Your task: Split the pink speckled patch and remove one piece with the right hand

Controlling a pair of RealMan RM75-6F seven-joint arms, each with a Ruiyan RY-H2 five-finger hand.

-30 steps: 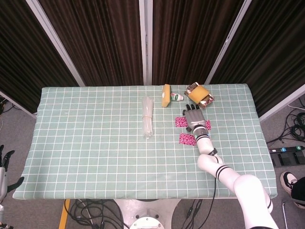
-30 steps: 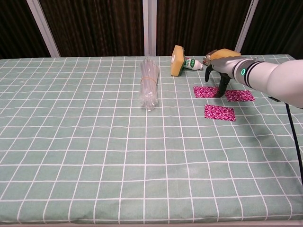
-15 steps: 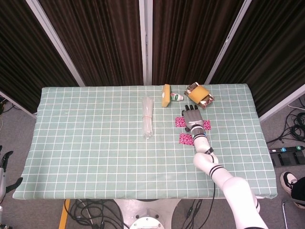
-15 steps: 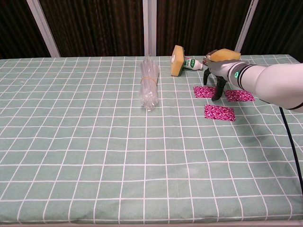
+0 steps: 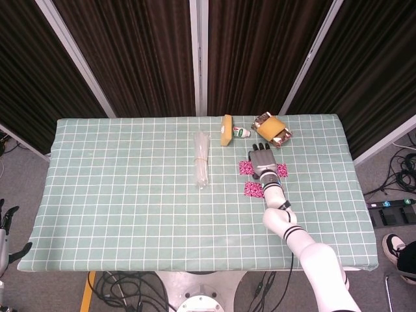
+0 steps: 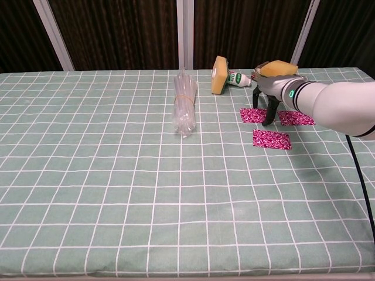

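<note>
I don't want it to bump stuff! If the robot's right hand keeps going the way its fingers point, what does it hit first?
In the head view the right hand points toward the far edge, so it would probably meet the brown and yellow packet first. In the chest view its fingertips angle down between the pink patches, so depth is unclear.

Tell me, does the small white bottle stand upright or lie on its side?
It lies on its side: the white bottle rests lengthwise on the cloth beside the yellow sponge.
</note>
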